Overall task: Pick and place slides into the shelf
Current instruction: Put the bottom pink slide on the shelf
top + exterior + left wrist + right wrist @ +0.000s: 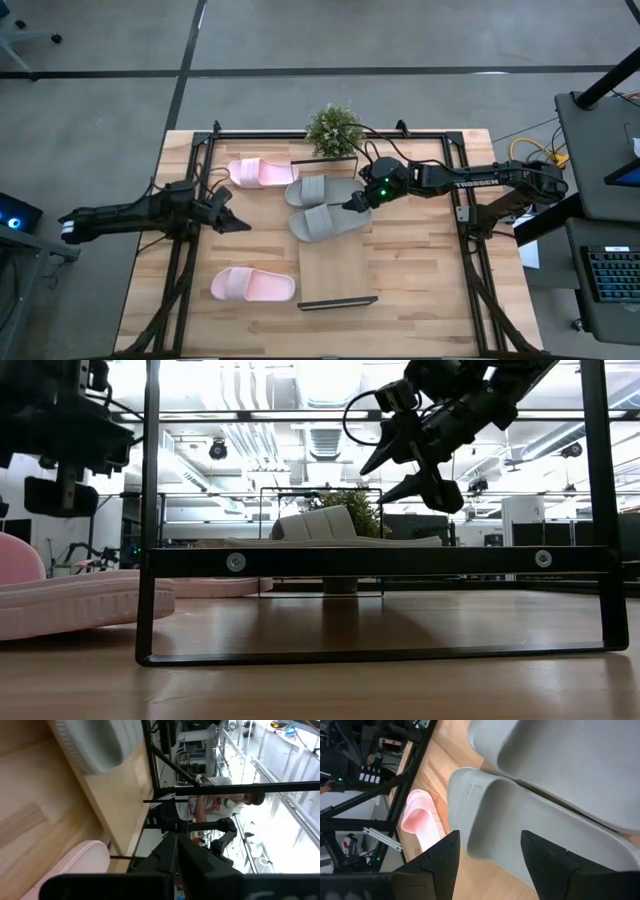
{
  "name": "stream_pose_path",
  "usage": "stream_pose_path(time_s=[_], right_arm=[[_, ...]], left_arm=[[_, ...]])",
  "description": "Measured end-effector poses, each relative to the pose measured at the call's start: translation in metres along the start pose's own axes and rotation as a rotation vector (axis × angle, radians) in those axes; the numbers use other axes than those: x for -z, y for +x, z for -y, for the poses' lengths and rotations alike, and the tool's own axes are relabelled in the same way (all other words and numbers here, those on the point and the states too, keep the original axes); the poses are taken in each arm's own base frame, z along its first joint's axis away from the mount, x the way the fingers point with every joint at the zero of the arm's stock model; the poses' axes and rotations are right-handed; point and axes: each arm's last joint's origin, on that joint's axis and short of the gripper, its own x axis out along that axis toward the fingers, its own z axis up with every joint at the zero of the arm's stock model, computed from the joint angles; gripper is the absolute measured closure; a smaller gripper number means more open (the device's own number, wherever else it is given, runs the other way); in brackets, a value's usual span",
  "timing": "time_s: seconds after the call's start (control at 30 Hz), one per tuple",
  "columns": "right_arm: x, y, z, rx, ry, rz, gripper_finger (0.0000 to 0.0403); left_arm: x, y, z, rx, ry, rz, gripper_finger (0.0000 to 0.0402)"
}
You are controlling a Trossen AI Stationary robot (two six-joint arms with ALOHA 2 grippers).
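Observation:
Two grey slides (320, 190) (328, 222) lie side by side, soles down, on the far half of the shelf (338, 270), a light board with black wire end rims (380, 560). One pink slide (262, 172) rests on the table left of the shelf's far end. The other pink slide (252, 286) lies near the front left. My right gripper (355, 203) hangs open above the nearer grey slide (520, 820), clear of it in the low view (405, 460). My left gripper (238, 222) is shut and holds nothing, left of the shelf (175, 855).
A small potted plant (333, 130) stands just beyond the shelf's far end. Black frame rails (462, 215) run along the table's left and right sides. The shelf's near half is bare board. A person (220, 802) shows in the room beyond the table.

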Motion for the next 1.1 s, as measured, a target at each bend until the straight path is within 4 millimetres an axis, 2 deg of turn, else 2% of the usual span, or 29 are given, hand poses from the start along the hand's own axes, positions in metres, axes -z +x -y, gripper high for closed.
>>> stream_pose_path(time_s=[0.27,0.5,0.8,1.1], right_arm=[[0.000,-0.007,-0.002,-0.004,-0.018,0.007,0.0202],[-0.004,-0.021,-0.005,-0.011,-0.031,0.045,0.0202],[-0.003,-0.033,-0.004,0.013,-0.028,0.039,0.0202],[-0.001,-0.034,-0.002,0.035,-0.024,0.022,0.0202]], left_arm=[[0.005,0.001,0.003,0.015,-0.021,0.084,0.0402],[0.012,0.011,0.016,0.110,0.017,0.112,0.0402],[0.041,0.029,0.008,-0.009,0.040,-0.010,0.0402],[0.062,0.034,-0.003,-0.101,0.034,0.028,0.0402]])
